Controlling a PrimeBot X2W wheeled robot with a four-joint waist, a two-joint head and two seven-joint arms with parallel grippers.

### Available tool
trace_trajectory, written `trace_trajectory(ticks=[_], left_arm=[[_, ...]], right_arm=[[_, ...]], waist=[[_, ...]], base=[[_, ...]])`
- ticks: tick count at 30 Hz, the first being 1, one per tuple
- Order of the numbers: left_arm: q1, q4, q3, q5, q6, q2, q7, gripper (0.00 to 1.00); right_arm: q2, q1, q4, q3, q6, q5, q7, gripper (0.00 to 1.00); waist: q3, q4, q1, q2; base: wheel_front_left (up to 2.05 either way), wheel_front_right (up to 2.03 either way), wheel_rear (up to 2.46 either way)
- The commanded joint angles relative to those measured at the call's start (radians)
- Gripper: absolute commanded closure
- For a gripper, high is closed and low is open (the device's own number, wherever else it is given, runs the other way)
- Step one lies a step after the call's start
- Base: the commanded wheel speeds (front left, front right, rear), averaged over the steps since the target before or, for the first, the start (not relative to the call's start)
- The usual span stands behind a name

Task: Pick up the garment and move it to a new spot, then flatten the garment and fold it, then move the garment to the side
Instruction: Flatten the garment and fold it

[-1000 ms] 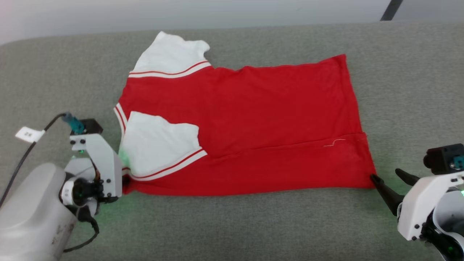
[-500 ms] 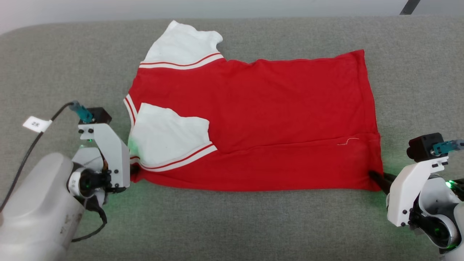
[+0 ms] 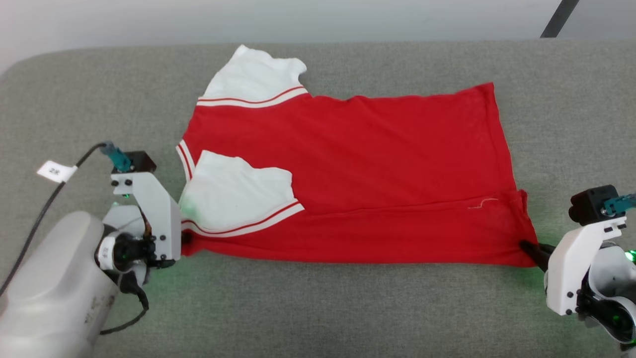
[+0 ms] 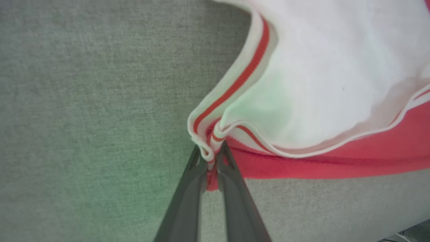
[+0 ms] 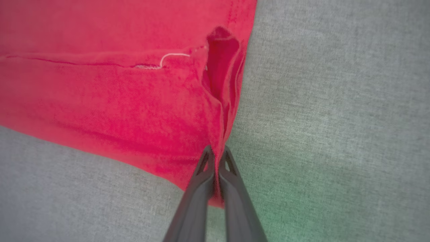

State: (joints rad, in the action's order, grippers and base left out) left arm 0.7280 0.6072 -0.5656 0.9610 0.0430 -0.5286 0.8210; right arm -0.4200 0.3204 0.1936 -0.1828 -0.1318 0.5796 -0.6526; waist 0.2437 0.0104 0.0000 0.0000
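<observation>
Folding looked the step in hand; the garment lay spread on the grey worktop; your left end effector pinched its striped-trim corner, your right end effector its near hem corner; next, I judged, you needed both corners lifted evenly and carried across together.

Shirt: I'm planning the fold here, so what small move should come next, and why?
Probably lift both near corners together, just off the grey surface. The left pincer is shut on the shirt at its sleeve-side near corner and the right pincer at its hem-side near corner, so both grips look ready to carry that edge over.
</observation>
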Motion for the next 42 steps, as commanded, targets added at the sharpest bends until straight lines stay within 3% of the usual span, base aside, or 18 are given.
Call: trace_trajectory(ticks=[1,14,22,28,30,32,33,34,37,42], left_arm=[[-0.023,-0.001,-0.006,0.005,0.005,0.0,0.009,1.0],[-0.1,-0.177,-0.021,0.011,0.103,-0.068,0.114,1.0],[-0.186,-0.303,-0.031,0.023,0.175,-0.101,0.17,1.0],[-0.222,-0.347,-0.03,0.031,0.199,-0.109,0.171,1.0],[-0.224,-0.357,-0.029,0.027,0.2,-0.111,0.163,0.86],[-0.223,-0.363,-0.025,0.024,0.199,-0.114,0.153,0.52],[-0.222,-0.365,-0.024,0.023,0.202,-0.115,0.152,0.42],[-0.221,-0.368,-0.024,0.02,0.205,-0.12,0.151,0.21],[-0.214,-0.387,-0.021,0.013,0.208,-0.128,0.151,0.0],[-0.193,-0.431,-0.008,0.006,0.21,-0.153,0.145,0.0]], right_arm=[[-0.014,-0.014,0.0,0.004,0.002,0.005,-0.006,1.0],[-0.057,-0.116,-0.102,0.045,0.002,0.028,-0.087,1.0],[-0.043,-0.182,-0.139,0.086,0.002,0.023,-0.121,1.0],[-0.025,-0.187,-0.147,0.092,0.002,0.014,-0.132,1.0],[-0.023,-0.185,-0.152,0.086,0.002,0.009,-0.132,0.8],[-0.021,-0.183,-0.158,0.083,0.002,0.004,-0.126,0.4],[-0.02,-0.183,-0.161,0.082,0.002,0.003,-0.124,0.22],[-0.019,-0.183,-0.164,0.085,0.002,0.002,-0.122,0.0],[-0.013,-0.186,-0.176,0.097,0.002,-0.003,-0.118,0.0],[-0.001,-0.193,-0.22,0.124,0.002,-0.025,-0.093,0.0]], waist=[[-0.014,0.001,0.0,0.0],[-0.074,0.012,0.0,0.0],[-0.081,0.013,0.0,0.0],[-0.082,0.01,0.0,0.0],[-0.084,0.008,0.0,0.0],[-0.086,0.007,0.0,0.0],[-0.088,0.006,0.0,0.0],[-0.09,0.005,0.0,0.0],[-0.096,0.001,0.0,0.0],[-0.1,-0.006,0.0,0.0]], base=[[0.0,0.0,0.0],[0.0,0.0,0.0],[0.0,0.0,0.0],[0.0,0.0,0.0],[0.0,0.0,0.0],[0.0,0.0,0.0],[0.0,0.0,0.0],[0.0,0.0,0.0],[0.0,0.0,0.0],[0.0,0.0,0.0]])
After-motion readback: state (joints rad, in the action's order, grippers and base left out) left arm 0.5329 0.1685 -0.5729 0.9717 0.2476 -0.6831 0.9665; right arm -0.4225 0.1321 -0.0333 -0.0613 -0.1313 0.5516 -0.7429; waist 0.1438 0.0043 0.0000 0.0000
